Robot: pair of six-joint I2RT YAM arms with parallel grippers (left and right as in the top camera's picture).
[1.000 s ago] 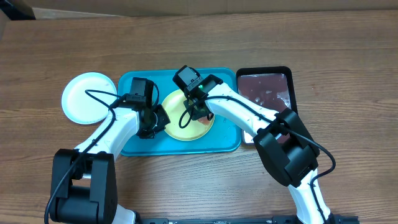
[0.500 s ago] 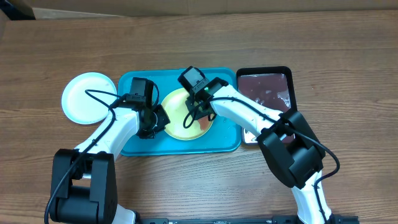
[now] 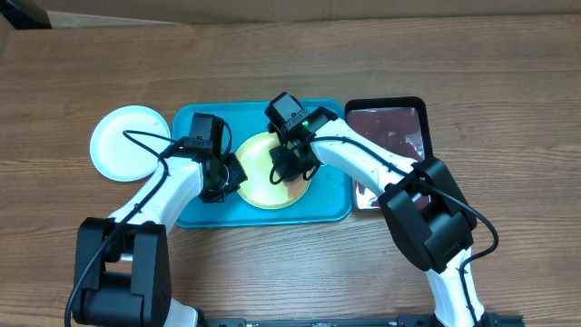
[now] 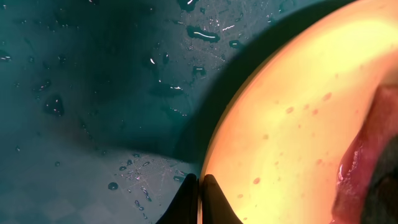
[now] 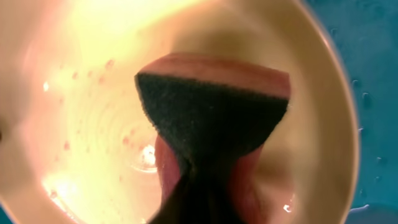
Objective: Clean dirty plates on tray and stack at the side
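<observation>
The yellow-green plate (image 3: 263,182) lies in the turquoise tray (image 3: 195,118). My left gripper (image 3: 224,180) is shut on the plate's left rim; in the left wrist view the fingertips (image 4: 200,190) pinch the rim of the plate (image 4: 298,124). My right gripper (image 3: 289,168) is shut on a sponge with a dark scrub side (image 5: 211,118) and presses it onto the plate (image 5: 93,93), which has reddish specks. A white plate (image 3: 125,143) sits on the table left of the tray. The light blue plate is not in view.
A narrow black tray (image 3: 388,136) with dark liquid stands right of the turquoise tray. Water drops lie on the tray floor (image 4: 93,93). Wooden table all around; cardboard at the far edge.
My right gripper has moved with the sponge from the plate's upper part toward its middle. The left gripper has stayed on the rim.
</observation>
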